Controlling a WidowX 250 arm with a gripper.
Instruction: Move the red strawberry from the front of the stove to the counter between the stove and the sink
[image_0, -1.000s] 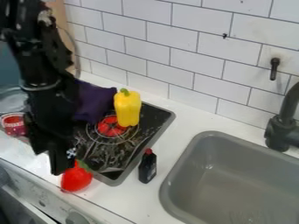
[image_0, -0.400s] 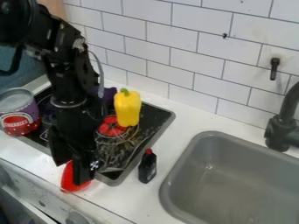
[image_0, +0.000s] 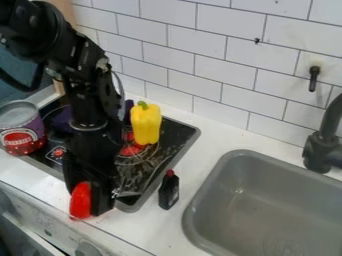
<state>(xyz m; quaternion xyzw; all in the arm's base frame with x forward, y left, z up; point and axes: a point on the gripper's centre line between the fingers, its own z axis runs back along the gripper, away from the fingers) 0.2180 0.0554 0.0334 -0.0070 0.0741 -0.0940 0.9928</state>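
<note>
The gripper (image_0: 87, 200) has shifted toward the sink and down to the red vegetable (image_0: 80, 202), which sits on the worktop (image_0: 157, 227) by the front edge of the black stovetop (image_0: 170, 145). The two overlap; whether the gripper is clenched on it, I cannot tell. A dark bottle (image_0: 169, 191) with a red cap stands to the right. Behind, on the stovetop, is an upright yellow pepper (image_0: 145, 125). A can (image_0: 20, 129) is at far left, the grey sink (image_0: 267, 215) at right.

Rounded red toy (image_0: 80, 201), partly hidden — on white counter (image_0: 190, 162)
</note>
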